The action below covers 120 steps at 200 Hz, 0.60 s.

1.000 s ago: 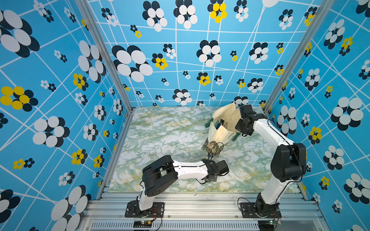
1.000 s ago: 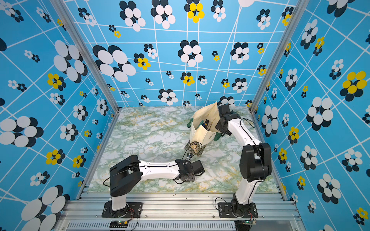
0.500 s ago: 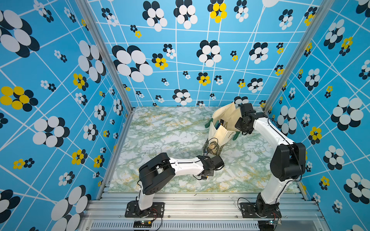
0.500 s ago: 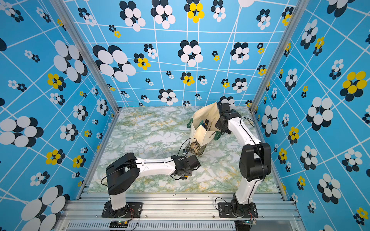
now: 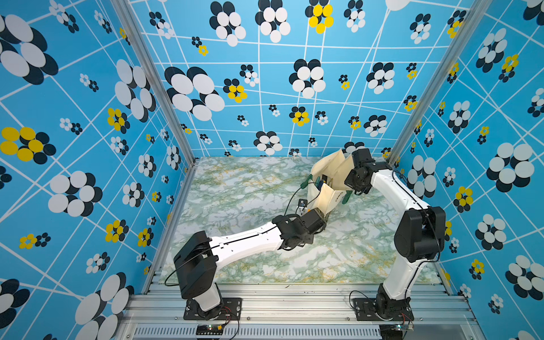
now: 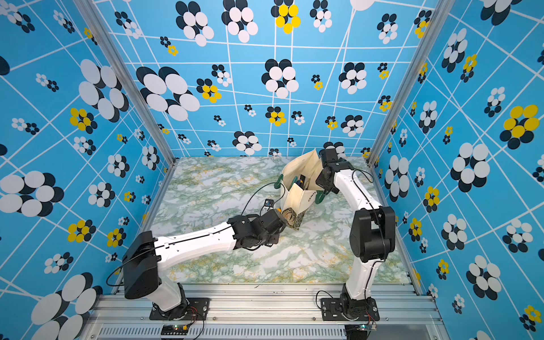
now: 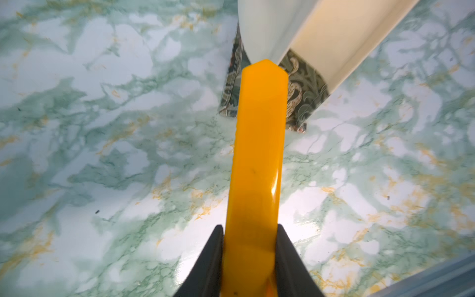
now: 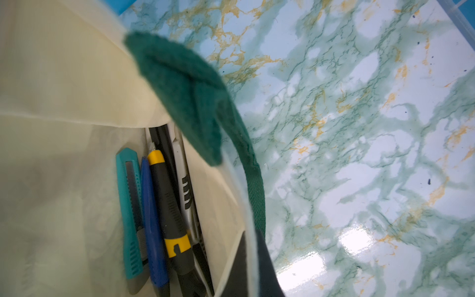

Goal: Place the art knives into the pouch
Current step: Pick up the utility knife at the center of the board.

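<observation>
We see the left gripper clamped on the art knife, a glossy, faceted orange plastic bar. Its blunt tip points at the leafy woven bottom band of the pouch, still outside it. The right gripper pinches the soft cream canvas rim above the glossy marbled desk.

left arm and right arm have white shells, bulky black joints, thin black cables looping alongside. on the aluminium rail, black base plates with screws.
</observation>
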### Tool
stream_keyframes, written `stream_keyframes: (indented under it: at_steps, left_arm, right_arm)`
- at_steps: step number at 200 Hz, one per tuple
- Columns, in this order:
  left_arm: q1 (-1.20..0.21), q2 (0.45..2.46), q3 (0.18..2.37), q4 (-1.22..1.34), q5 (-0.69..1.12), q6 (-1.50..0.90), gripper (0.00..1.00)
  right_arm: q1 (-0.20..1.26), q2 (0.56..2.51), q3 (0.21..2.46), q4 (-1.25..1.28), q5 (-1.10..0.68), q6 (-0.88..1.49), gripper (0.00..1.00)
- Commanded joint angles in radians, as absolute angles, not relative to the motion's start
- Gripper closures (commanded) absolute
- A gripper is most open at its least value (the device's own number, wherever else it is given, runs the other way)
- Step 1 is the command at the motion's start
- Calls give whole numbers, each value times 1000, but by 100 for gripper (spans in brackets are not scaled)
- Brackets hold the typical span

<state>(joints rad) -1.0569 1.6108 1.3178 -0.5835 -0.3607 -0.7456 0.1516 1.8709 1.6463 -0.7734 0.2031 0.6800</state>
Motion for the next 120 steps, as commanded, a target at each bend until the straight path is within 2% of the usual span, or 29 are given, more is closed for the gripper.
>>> stream_keyframes:
  at_steps: [1, 37, 79, 120]
  left_arm:
    - [-1016, 1572, 1406, -645, -425, -631, 76]
    - [-933, 1663, 1650, -597, -379, -466, 76]
    - [-890, 1927, 2040, -560, -300, -320, 76]
    - [-839, 2151, 2346, -589, -247, -299, 76]
  right_arm:
    - [147, 1904, 1689, -771, 179, 655, 100]
    - [147, 1902, 1709, -771, 93, 586, 100]
    - [147, 1864, 1635, -738, 32, 571, 100]
    - [147, 1805, 1553, -732, -1, 519, 100]
